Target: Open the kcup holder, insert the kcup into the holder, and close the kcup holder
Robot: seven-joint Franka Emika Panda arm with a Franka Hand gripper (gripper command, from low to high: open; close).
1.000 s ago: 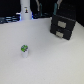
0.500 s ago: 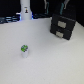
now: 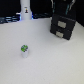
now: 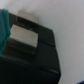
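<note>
The kcup holder point(image 3: 64, 26) is a black box with stacked drawer fronts and small light handles, at the exterior view's upper right; its fronts look shut. The kcup point(image 3: 24, 50), a small white pod with a green top, stands alone on the white table point(image 3: 50, 62), left of center and far from the holder. My gripper point(image 3: 62, 5) is a dark shape just above the holder's top, partly cut off by the frame edge; its jaws are not readable. The wrist view shows the holder's black top point(image 4: 35, 55) close up, with a light panel and a teal part at the picture's edge.
A tall white cylinder with a blue glow point(image 3: 25, 10) stands at the back, towards the exterior view's left. Dark equipment lines the table's back edge.
</note>
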